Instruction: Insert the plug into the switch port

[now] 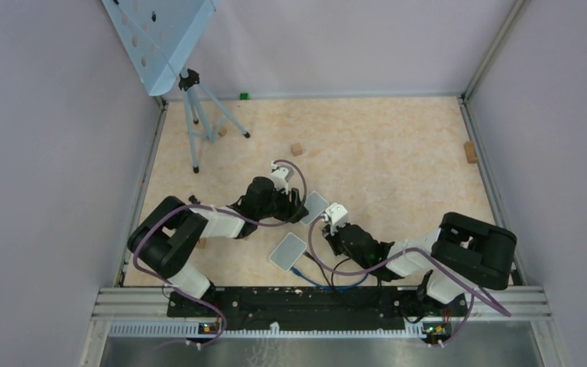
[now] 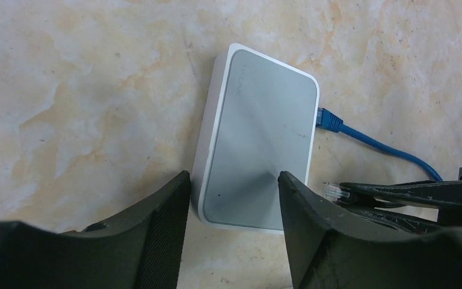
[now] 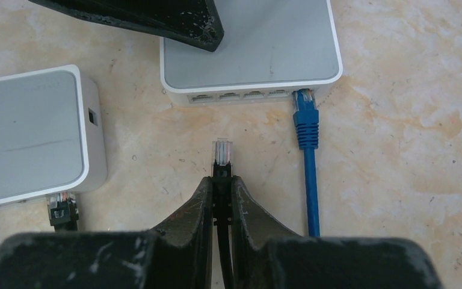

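A white switch [image 3: 251, 45] lies ahead of my right gripper [image 3: 221, 179], its row of ports [image 3: 240, 94] facing it. A blue plug [image 3: 305, 108] sits in the rightmost port. My right gripper is shut on a black cable just behind its clear plug [image 3: 222, 152], which is a short gap from the ports and points at them. My left gripper [image 2: 233, 177] is open, one finger over the switch's [image 2: 255, 138] near end and the other beside its edge. In the top view the switch [image 1: 315, 206] lies between the left gripper [image 1: 299, 208] and the right gripper [image 1: 325, 229].
A second white switch [image 3: 33, 135] lies to the left with a black plug [image 3: 62, 208] in it; it also shows in the top view [image 1: 288, 251]. The blue cable [image 3: 310, 192] runs beside my right fingers. A tripod [image 1: 195, 115] and small wooden blocks [image 1: 296, 148] stand further back.
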